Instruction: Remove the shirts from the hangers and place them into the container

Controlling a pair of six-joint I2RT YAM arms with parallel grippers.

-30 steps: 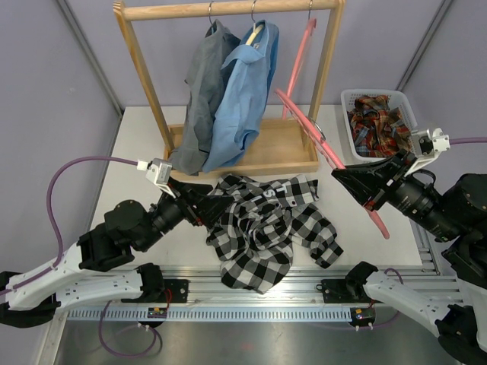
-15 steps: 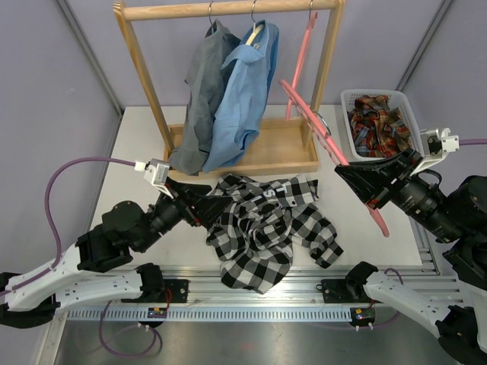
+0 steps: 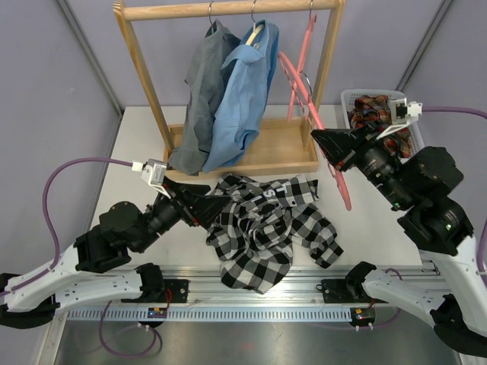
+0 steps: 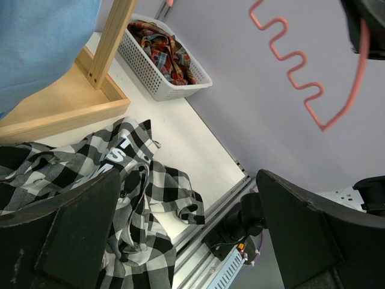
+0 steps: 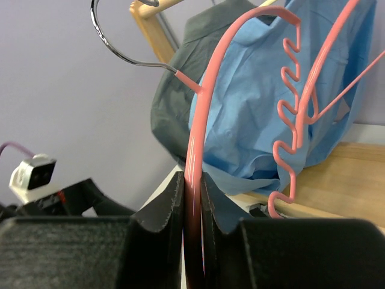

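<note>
White table (image 3: 137,141) under checked shirt (image 3: 266,228), lilac walls (image 3: 38,68)

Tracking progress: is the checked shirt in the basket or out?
Out. The checked shirt lies crumpled on the table, apart from the basket, which holds red plaid cloth.

Overhead, two close wrist views; container (image 4: 150,75) twice.

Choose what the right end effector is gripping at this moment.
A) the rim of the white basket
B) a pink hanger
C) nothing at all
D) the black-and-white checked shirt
B: in the right wrist view the right end effector is clamped on the curved arm of the pink hanger, while the black-and-white checked shirt lies apart from it on the table.
</note>
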